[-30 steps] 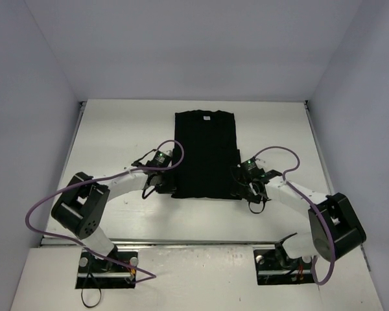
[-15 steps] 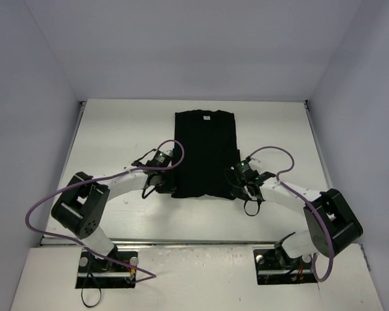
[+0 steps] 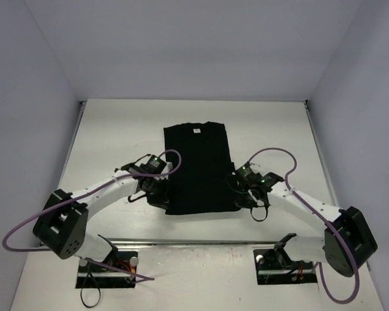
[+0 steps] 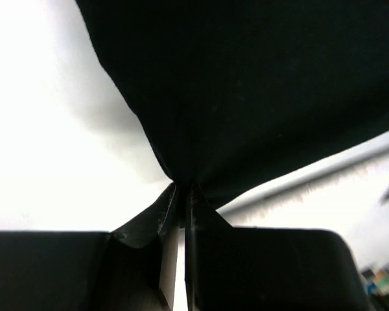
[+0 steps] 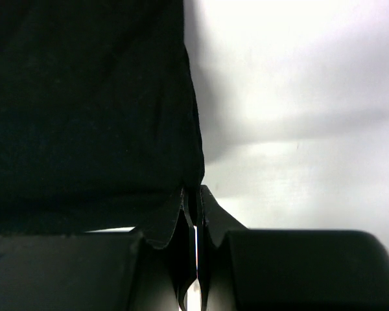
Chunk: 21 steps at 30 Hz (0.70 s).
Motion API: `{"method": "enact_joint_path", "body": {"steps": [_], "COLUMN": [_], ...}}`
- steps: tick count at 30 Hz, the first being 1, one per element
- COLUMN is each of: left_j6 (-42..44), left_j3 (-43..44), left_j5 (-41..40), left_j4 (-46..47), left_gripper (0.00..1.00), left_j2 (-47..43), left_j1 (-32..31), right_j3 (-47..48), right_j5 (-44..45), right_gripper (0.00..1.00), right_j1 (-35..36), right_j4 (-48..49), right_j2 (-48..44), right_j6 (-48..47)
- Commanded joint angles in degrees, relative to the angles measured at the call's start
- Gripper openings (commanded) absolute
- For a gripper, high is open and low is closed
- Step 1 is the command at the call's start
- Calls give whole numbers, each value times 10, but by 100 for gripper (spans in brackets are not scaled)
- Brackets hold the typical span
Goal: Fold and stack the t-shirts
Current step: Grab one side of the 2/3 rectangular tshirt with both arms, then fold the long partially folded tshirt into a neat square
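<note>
Black t-shirt (image 3: 198,168) lying as a narrow oblong mid-table (image 3: 117,129), collar end far, both my grippers pinched on its near end.

Left gripper (image 4: 181,202): jaws closed tight on a corner of the cloth, fabric fanning up from the pinch. Right gripper (image 5: 194,197): jaws likewise clamped on the shirt's right edge. From above, my wrists cover both pinch points. Wrist views cut the shirt off at the frame; the table glares white, and folds are hard to read in the black.
</note>
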Motion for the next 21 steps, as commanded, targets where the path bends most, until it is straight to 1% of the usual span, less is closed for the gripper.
{"method": "enact_joint_path", "body": {"steps": [1, 5, 9, 12, 15, 17, 18, 21], "left_j6": [-10, -18, -16, 2, 24, 35, 40, 58], "left_j3": [-17, 11, 82, 148, 212, 240, 270, 322], "left_j5": [41, 25, 15, 12, 9, 8, 5, -9], "left_j4": [-94, -134, -143, -143, -143, -142, -141, -140], "left_gripper": [0, 0, 0, 0, 0, 0, 0, 0], "left_j2": [-87, -133, -132, -101, -65, -49, -32, 9], "left_j1": [-1, 2, 22, 47, 79, 98, 102, 114], "right_j3": [21, 67, 195, 277, 354, 391, 424, 481], "right_j5": [6, 13, 28, 32, 33, 30, 28, 13], "right_gripper": [0, 0, 0, 0, 0, 0, 0, 0], "right_j1": [30, 37, 28, 17, -6, -26, -33, -55], "right_j4": [-117, -144, -163, -168, -171, -173, -174, -177], "right_j2": [-58, -61, -3, 49, 110, 132, 153, 190], "right_j6": [18, 5, -42, -77, -116, -142, -150, -178]}}
